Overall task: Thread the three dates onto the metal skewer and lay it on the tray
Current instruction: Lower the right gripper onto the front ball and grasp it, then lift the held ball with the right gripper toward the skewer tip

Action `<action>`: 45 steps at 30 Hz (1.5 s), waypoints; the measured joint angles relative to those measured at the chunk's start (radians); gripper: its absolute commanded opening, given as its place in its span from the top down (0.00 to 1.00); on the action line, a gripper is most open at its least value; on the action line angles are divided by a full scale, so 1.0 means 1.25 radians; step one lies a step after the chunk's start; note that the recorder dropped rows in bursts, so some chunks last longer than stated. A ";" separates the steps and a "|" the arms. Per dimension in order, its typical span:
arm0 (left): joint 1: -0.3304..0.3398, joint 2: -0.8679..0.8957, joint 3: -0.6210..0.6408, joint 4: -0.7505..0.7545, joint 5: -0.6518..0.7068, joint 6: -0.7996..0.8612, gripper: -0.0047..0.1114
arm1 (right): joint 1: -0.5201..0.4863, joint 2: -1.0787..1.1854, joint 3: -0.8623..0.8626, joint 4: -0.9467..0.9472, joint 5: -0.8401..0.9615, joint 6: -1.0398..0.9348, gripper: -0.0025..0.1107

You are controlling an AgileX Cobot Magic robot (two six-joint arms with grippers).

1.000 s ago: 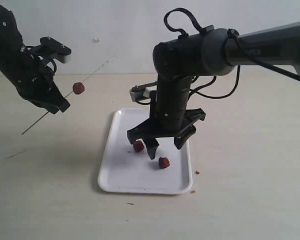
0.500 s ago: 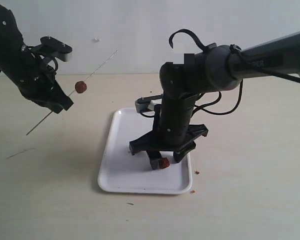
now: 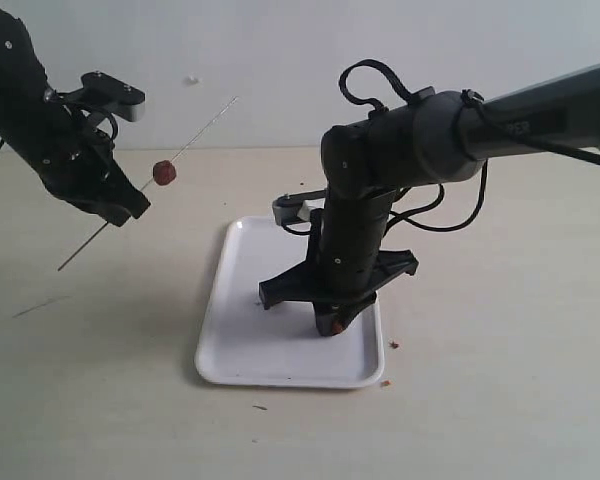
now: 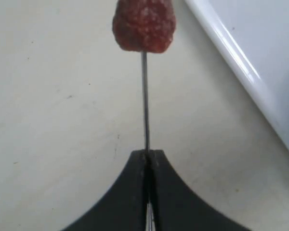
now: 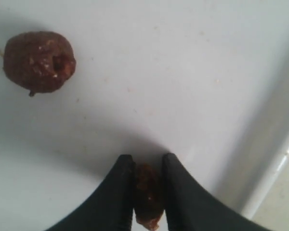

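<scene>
I fear a slip on lifting
Right pincer tip-pinches a wrinkled reddish-brown date; left pincer clamps the thin grey metal skewer.

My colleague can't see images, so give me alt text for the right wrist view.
The right gripper pinches a dark reddish-brown date over the white tray, near its raised rim. A second date lies loose on the tray, apart from the gripper.
</scene>
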 measured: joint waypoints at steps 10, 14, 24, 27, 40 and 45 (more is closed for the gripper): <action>0.000 0.000 0.000 -0.017 -0.001 0.000 0.96 | -0.003 -0.023 0.009 0.002 -0.023 0.000 0.86; 0.000 0.000 0.000 -0.025 -0.001 0.000 0.96 | -0.029 -0.077 0.010 0.003 -0.058 0.000 0.86; 0.000 0.000 0.000 -0.166 0.002 0.074 0.96 | -0.156 -0.162 0.010 0.066 -0.138 0.015 0.86; -0.006 0.000 0.000 -0.269 0.042 0.169 0.96 | -0.198 -0.168 0.010 0.127 -0.184 -0.005 0.86; -0.116 0.047 -0.002 -0.329 0.097 0.283 0.96 | -0.344 -0.168 0.010 0.516 -0.228 -0.303 0.86; -0.120 0.048 -0.002 -0.337 0.097 0.273 0.96 | -0.378 -0.168 0.010 0.548 -0.242 -0.328 0.86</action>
